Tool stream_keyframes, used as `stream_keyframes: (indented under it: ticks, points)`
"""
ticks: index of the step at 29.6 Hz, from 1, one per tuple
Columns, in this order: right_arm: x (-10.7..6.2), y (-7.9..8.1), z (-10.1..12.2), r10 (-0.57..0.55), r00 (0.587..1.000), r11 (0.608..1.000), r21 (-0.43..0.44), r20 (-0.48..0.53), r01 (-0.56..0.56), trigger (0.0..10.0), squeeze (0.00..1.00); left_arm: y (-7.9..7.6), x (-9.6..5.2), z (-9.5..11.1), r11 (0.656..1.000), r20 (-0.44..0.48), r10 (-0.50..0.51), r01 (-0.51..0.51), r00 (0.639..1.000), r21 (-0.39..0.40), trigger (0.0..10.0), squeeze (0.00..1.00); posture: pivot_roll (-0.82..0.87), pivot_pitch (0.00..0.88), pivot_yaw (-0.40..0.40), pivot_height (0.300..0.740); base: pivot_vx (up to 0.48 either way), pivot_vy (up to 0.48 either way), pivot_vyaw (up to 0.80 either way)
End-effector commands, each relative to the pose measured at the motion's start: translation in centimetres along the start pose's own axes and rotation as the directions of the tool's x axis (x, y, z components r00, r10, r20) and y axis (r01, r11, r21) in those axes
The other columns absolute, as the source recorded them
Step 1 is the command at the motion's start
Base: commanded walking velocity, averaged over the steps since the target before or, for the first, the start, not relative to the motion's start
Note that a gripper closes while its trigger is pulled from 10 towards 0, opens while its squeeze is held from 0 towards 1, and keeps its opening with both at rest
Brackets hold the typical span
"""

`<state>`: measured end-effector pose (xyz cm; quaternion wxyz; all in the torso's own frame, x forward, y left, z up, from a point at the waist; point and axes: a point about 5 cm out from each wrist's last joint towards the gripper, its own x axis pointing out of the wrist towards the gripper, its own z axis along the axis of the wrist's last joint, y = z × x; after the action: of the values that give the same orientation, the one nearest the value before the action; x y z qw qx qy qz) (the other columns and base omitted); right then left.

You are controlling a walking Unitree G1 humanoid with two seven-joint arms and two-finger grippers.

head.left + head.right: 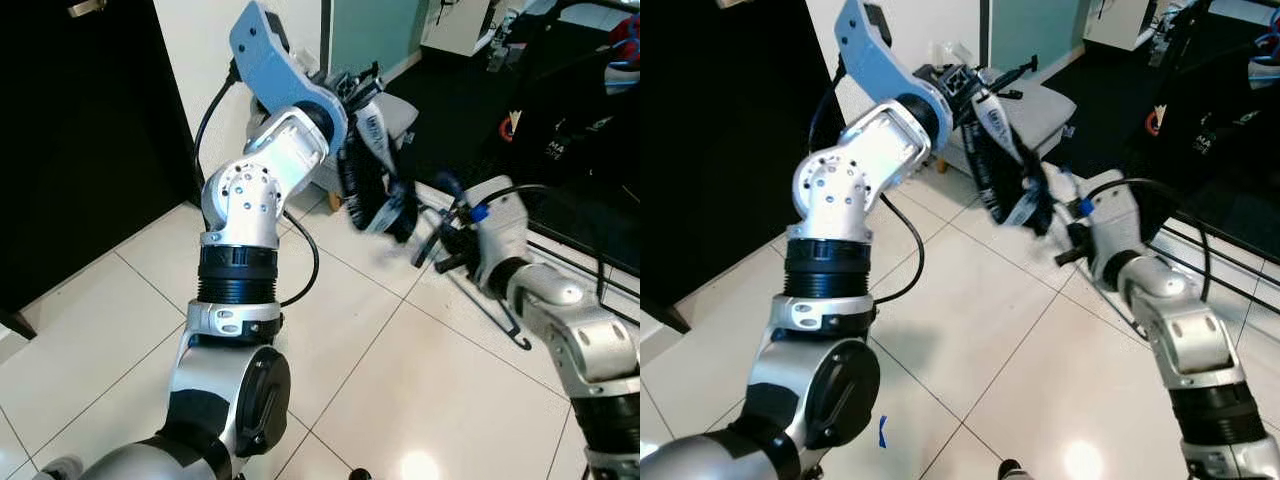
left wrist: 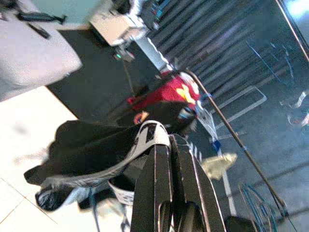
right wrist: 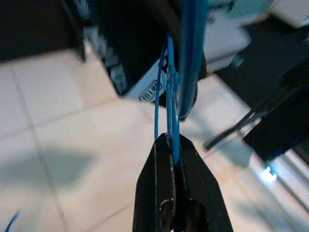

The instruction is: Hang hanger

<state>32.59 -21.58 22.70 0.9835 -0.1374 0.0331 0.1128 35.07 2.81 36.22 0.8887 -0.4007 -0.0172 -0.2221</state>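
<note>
Hanger (image 3: 170,92): blue wire, pinched between right gripper (image 3: 173,145) fingers.
Garment (image 1: 375,185): black, white-trimmed, clamped in left gripper (image 2: 166,145), between both arms.
Around: tiled floor (image 1: 380,390), dark rack (image 1: 580,110) beyond.

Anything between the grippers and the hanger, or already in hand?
Nothing visible in the way. The right gripper is shut on the blue hanger, and the left gripper is shut on the black garment that hangs on it. The garment hangs between the two arms above the tiled floor.
</note>
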Motion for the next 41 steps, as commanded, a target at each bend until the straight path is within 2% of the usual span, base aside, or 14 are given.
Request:
stream_keyframes:
  ticks: [1,5,12,14,18,23,27,28,34,37,38,39,40,41]
  points:
    - [0.0,0.1,1.3,0.010,0.995,0.999,0.034,0.095,-0.014,10.0,0.00,-1.3,-0.2,-3.7,0.996,-0.106,-0.057,0.050,0.993,-0.070,10.0,0.00,0.00,0.174,0.022,0.740,0.000,0.000,0.00]
    - [-0.1,0.6,3.2,0.038,0.976,0.995,0.084,0.213,-0.057,10.0,0.00,-0.5,-0.4,-5.5,0.999,-0.155,-0.029,0.023,0.988,-0.041,10.0,0.00,0.00,0.174,0.022,0.740,0.000,0.000,0.00]
    - [-0.1,0.3,4.0,0.014,0.967,0.993,0.108,0.253,-0.042,10.0,0.00,0.6,-0.6,-5.9,1.000,-0.151,0.016,-0.018,0.988,-0.012,10.0,0.00,-0.01,0.174,0.022,0.740,0.000,0.000,0.00]
    - [-0.4,-1.8,4.1,-0.125,0.956,0.982,0.172,0.265,0.081,10.0,0.00,3.8,-0.4,-3.4,0.990,-0.046,0.144,-0.144,0.989,0.011,10.0,0.00,-0.01,0.175,0.021,0.740,0.000,0.000,0.00]
    - [-0.6,-3.5,4.1,-0.236,0.933,0.957,0.230,0.271,0.175,10.0,0.00,5.6,-0.6,-1.8,0.979,0.010,0.203,-0.203,0.979,0.014,10.0,0.00,-0.01,0.175,0.020,0.740,0.000,0.000,0.00]
    - [-0.7,-4.0,4.5,-0.267,0.915,0.935,0.310,0.303,0.170,10.0,0.00,5.4,-1.0,-2.7,0.988,-0.029,0.152,-0.151,0.988,0.029,10.0,0.00,-0.01,0.176,0.020,0.740,0.000,0.000,0.00]
    - [-0.7,-3.9,5.0,-0.249,0.909,0.923,0.366,0.335,0.118,10.0,0.00,3.9,-1.8,-5.1,0.998,-0.123,0.011,-0.004,0.992,0.057,10.0,0.00,-0.01,0.177,0.017,0.740,0.000,0.000,0.00]
    - [-0.7,-3.7,5.2,-0.234,0.909,0.921,0.378,0.346,0.093,10.0,0.00,3.0,-2.3,-6.5,0.993,-0.180,-0.074,0.090,0.981,0.082,10.0,0.00,-0.01,0.177,0.017,0.740,0.000,0.000,0.00]
    - [-0.6,-3.6,5.5,-0.215,0.910,0.919,0.389,0.355,0.066,10.0,0.00,1.9,-3.2,-8.5,0.972,-0.255,-0.168,0.203,0.952,0.119,10.0,0.00,-0.01,0.177,0.017,0.740,0.000,0.000,0.00]
    - [-0.6,-3.6,5.6,-0.206,0.912,0.918,0.393,0.354,0.055,10.0,0.00,1.5,-3.5,-9.0,0.963,-0.277,-0.194,0.237,0.941,0.129,10.0,0.05,-0.01,0.177,0.017,0.740,0.000,0.000,0.00]
    - [-0.5,-3.5,5.6,-0.196,0.917,0.921,0.386,0.348,0.051,10.0,0.00,1.4,-3.7,-9.4,0.954,-0.291,-0.206,0.258,0.934,0.153,10.0,0.17,-0.01,0.177,0.017,0.740,0.000,0.000,0.00]
    - [-0.5,-3.5,5.6,-0.196,0.917,0.921,0.386,0.348,0.051,10.0,0.00,1.4,-3.7,-9.4,0.954,-0.291,-0.206,0.258,0.934,0.153,10.0,0.17,-0.01,0.177,0.017,0.740,0.000,0.000,0.00]
    - [-0.4,-3.4,5.6,-0.187,0.922,0.923,0.381,0.339,0.047,10.0,0.00,1.5,-3.9,-9.8,0.944,-0.300,-0.208,0.272,0.931,0.189,10.0,0.27,-0.01,0.177,0.019,0.740,0.000,0.000,0.00]
    - [-0.2,-3.3,5.6,-0.167,0.932,0.931,0.362,0.321,0.043,10.0,0.00,2.5,-3.8,-10.3,0.927,-0.309,-0.148,0.241,0.939,0.288,10.0,0.27,-0.01,0.177,0.020,0.740,0.000,0.000,0.00]
